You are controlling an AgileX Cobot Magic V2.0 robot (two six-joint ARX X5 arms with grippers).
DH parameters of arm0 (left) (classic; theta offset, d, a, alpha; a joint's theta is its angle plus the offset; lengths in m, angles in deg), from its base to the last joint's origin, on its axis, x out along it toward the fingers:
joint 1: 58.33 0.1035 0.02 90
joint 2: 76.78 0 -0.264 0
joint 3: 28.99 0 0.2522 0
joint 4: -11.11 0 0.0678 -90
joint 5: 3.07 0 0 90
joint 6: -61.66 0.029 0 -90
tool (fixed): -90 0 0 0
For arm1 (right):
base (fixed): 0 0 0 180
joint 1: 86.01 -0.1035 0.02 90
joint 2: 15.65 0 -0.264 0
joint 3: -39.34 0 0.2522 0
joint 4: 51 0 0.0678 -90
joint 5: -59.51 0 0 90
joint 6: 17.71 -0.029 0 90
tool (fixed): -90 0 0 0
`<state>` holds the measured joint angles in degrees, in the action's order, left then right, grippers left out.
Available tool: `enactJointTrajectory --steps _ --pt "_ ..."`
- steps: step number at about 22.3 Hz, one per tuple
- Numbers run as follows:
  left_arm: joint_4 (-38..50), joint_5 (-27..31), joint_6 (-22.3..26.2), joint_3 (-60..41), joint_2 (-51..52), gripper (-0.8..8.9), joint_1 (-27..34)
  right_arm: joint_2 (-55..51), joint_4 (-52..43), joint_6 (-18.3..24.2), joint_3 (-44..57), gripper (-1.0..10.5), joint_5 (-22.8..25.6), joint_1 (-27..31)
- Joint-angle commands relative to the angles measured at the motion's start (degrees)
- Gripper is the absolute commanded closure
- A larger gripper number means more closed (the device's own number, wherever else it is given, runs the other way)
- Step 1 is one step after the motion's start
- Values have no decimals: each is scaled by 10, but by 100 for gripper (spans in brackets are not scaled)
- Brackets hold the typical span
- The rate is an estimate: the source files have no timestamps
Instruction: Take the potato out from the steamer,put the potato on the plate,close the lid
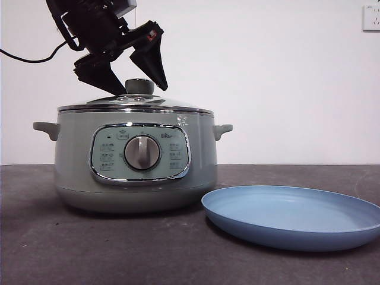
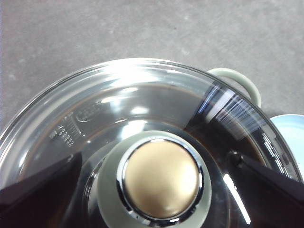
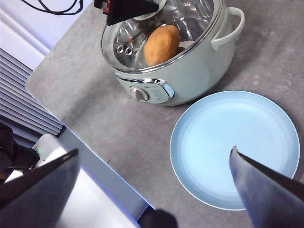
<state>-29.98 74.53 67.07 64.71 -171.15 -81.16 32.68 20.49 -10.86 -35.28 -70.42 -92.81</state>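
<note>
Plate (image 1: 291, 217) lower right, empty; steamer (image 1: 136, 163) left, lid (image 1: 135, 102) on, potato (image 3: 161, 44) inside. Left tool (image 1: 133, 83) spread around the knob (image 1: 140, 86); right tool (image 3: 152, 190) spread, high above.

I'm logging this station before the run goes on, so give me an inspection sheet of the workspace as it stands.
Surface: dark grey table, bare around the items.
Steamer: upright, lid on.
Potato: inside the steamer, seen through the glass.
Plate: beside the steamer, nothing on it.
Clutter: nothing seen.
Left gripper: jaws open, either side of the lid knob, not closed on it.
Right gripper: open, high above the plate and table edge, holding nothing.
Cables: black cable running behind the left arm; another near the wall.
Surroundings: white wall, socket at upper corner.
</note>
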Motion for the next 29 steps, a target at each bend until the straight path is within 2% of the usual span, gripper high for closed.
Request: enactJointTrajectory --steps 1,4,7,17,20,24,29 --pt "2 4 7 1 -2 429 -3 0 -3 -4 -2 286 1 -2" --pt "2 4 7 1 -1 661 -4 0 -3 -4 -2 285 24 -2" --pt "-7 3 7 1 2 825 -4 0 -3 -4 -2 286 28 -2" --pt "-17 4 6 1 34 822 -3 7 -5 -28 -2 286 28 -2" --pt "-19 4 6 1 76 822 2 27 -32 -56 -2 286 27 -8" --pt "-40 15 6 1 154 822 8 66 -111 -99 -2 286 28 -46" --pt "-122 35 6 1 282 822 31 157 -229 -172 -20 286 34 -135"
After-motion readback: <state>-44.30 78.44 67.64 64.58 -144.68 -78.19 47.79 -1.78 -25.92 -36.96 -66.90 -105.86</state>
